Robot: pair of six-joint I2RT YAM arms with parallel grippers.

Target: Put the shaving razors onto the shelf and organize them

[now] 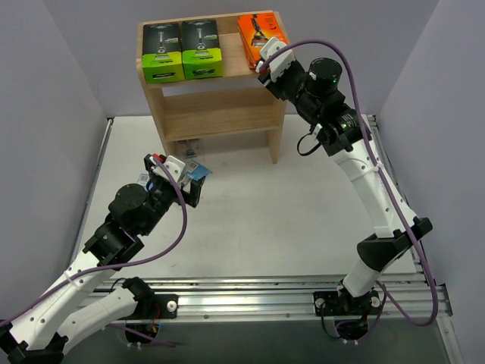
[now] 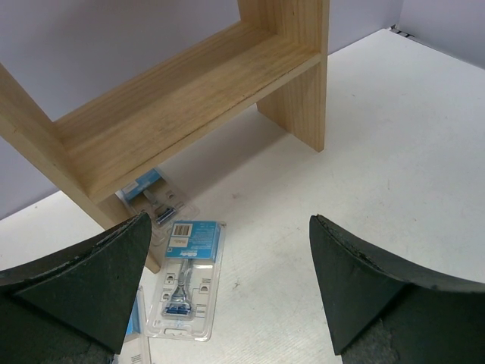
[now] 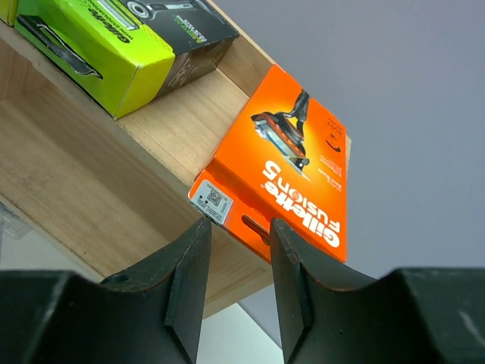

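Observation:
The wooden shelf (image 1: 220,114) stands at the back of the table. Two black-and-green razor boxes (image 1: 182,51) lie side by side on its top tier, and an orange razor box (image 1: 260,36) lies at the right end. My right gripper (image 1: 264,65) is at the orange box's (image 3: 280,174) near end, jaws a narrow gap apart, with nothing between the pads. My left gripper (image 2: 231,220) hangs wide open over a clear blister razor pack (image 2: 186,277) on the table. A second blister pack (image 2: 151,199) lies under the shelf (image 2: 189,98).
A third blister pack (image 2: 136,334) shows at the left wrist view's bottom edge, mostly hidden by the left finger. The shelf's one lower tier holds nothing. Grey walls close in on both sides.

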